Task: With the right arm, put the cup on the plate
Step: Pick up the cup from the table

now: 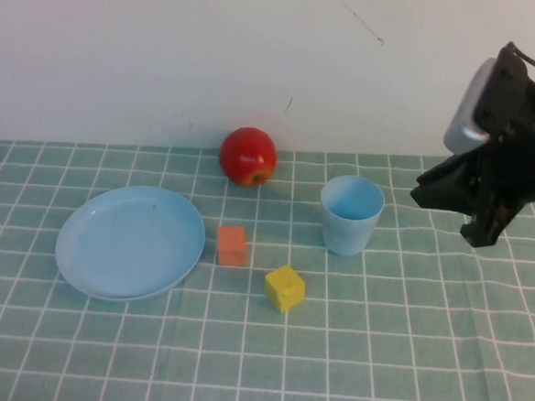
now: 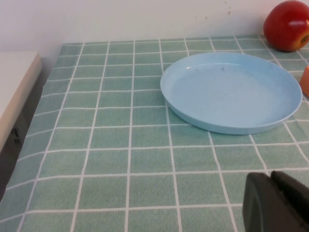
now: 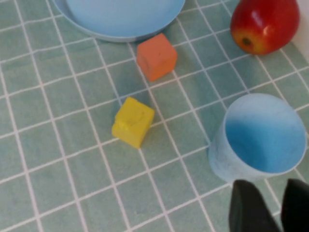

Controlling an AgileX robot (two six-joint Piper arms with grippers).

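The light blue cup [image 1: 350, 215] stands upright and empty on the checked cloth, right of centre. It also shows in the right wrist view [image 3: 260, 140]. The light blue plate [image 1: 131, 241] lies flat and empty at the left, and shows in the left wrist view [image 2: 231, 92] and the right wrist view [image 3: 120, 14]. My right gripper [image 1: 445, 218] hovers just right of the cup, apart from it, open and empty; its tips [image 3: 268, 186] show close to the cup's wall. My left gripper [image 2: 270, 175] is shut and empty, well above the cloth on the near side of the plate.
A red apple [image 1: 248, 156] sits by the back wall between plate and cup. An orange cube [image 1: 232, 245] lies just right of the plate. A yellow cube [image 1: 284, 288] lies in front of the cup's left side. A white ledge [image 2: 14, 82] borders the cloth's left edge.
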